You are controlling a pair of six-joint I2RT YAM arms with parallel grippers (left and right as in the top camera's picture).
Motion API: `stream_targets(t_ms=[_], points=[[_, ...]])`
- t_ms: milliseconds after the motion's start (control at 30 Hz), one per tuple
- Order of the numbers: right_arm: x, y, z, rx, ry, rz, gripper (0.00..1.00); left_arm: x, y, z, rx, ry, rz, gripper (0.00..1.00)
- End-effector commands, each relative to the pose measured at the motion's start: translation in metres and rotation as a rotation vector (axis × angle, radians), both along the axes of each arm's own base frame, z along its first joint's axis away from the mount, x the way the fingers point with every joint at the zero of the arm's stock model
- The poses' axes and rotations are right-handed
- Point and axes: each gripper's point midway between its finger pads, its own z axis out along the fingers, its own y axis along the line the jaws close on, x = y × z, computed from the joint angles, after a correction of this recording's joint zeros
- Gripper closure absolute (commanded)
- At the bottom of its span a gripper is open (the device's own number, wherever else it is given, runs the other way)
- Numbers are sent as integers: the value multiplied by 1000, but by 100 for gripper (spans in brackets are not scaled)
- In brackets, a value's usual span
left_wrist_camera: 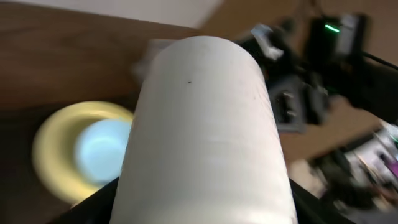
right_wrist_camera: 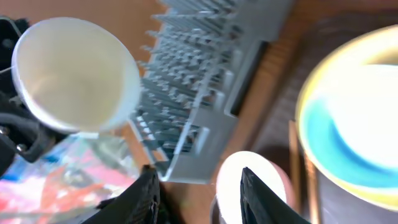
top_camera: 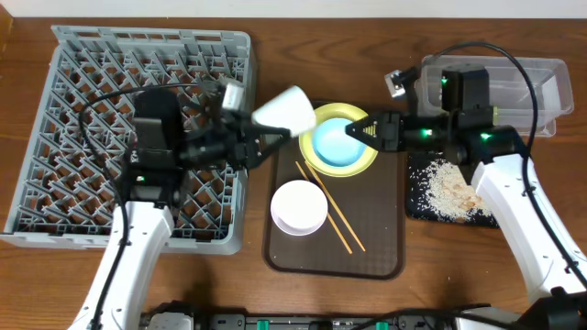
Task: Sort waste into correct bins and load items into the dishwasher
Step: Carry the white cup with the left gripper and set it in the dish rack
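My left gripper [top_camera: 260, 137] is shut on the small white cup [top_camera: 289, 108] and holds it in the air, tilted, between the grey dish rack [top_camera: 92, 92] and the brown tray. The cup fills the left wrist view [left_wrist_camera: 205, 124]. My right gripper [top_camera: 356, 130] is open and empty over the light blue bowl [top_camera: 337, 144], which sits on the yellow plate [top_camera: 367, 163]. In the right wrist view its fingers [right_wrist_camera: 199, 193] frame the pale pink-white bowl [right_wrist_camera: 233, 180]. The chopsticks [top_camera: 330, 206] lie on the brown tray. Rice scraps [top_camera: 448, 188] lie on the black tray [top_camera: 417, 209]. The wrapper and the tissue are not in view.
The brown serving tray [top_camera: 385, 247] holds the plate, bowls and chopsticks. The clear tub [top_camera: 527, 78] stands at the back right, partly under my right arm. The rack also shows in the right wrist view [right_wrist_camera: 205, 81], with the cup [right_wrist_camera: 71, 71] beside it.
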Motion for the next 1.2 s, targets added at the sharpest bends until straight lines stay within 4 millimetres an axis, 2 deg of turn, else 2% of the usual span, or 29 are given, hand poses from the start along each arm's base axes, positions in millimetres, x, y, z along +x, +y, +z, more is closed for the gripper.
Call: stream_targets(t_ms=[0,200,333,500,633,767,900,1167], points=[[10,-18,-15,-94,-16,-58,60,25,34,-8,95,-8,186,43],[8,-41,-26,-189,19,-104,60,22,85,-20,211,32,362,44],[7,-59,-28,-308,28,-130,60,11,135,-25,313,134,567,50],[1,-88,-20,-504,39,-168,59,-25,203,-47,482,377,831,52],[-4,-104,-13,-578,72,-204,59,-52,242,-64,604,508,981,52],[-9,-109,-13,-593,86,-194,59,-60,253,-68,614,549,1020,52],[-10,-113,-15,-607,94,-202,59,-63,252,-70,617,567,1013,52],[-13,-113,-16,-610,108,-197,59,-75,246,-95,633,708,958,52]])
